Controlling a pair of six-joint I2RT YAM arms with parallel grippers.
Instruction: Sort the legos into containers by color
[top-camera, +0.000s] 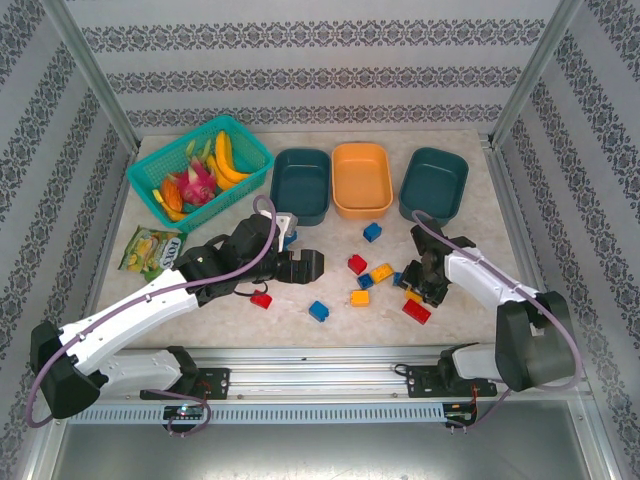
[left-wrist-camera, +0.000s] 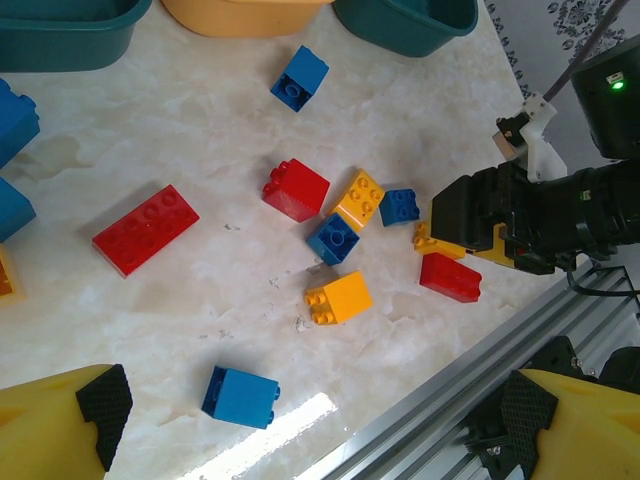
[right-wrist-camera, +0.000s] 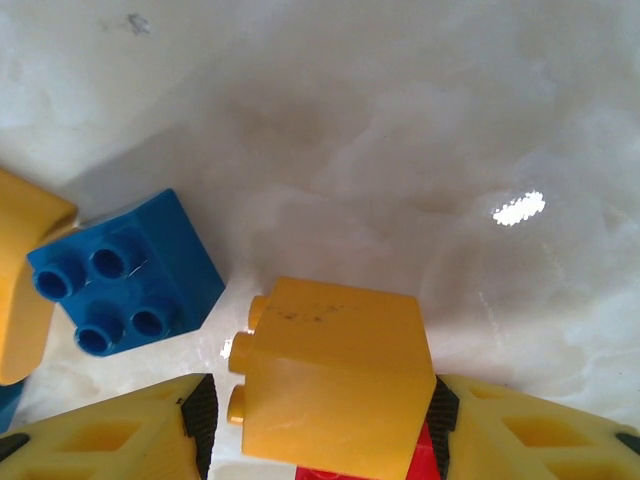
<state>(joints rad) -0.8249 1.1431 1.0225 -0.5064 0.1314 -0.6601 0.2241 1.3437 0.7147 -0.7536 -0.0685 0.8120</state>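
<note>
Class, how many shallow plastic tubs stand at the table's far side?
3, in a row: left teal tub, middle orange tub, right teal tub. None seems hidden.

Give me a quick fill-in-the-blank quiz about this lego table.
The lego the right gripper is closing on is ___.
The tub between the two teal tubs is ___.
The lattice basket holds toy ___.
The left gripper is wide ___.
Missing: yellow, orange, fruit, open.
</note>
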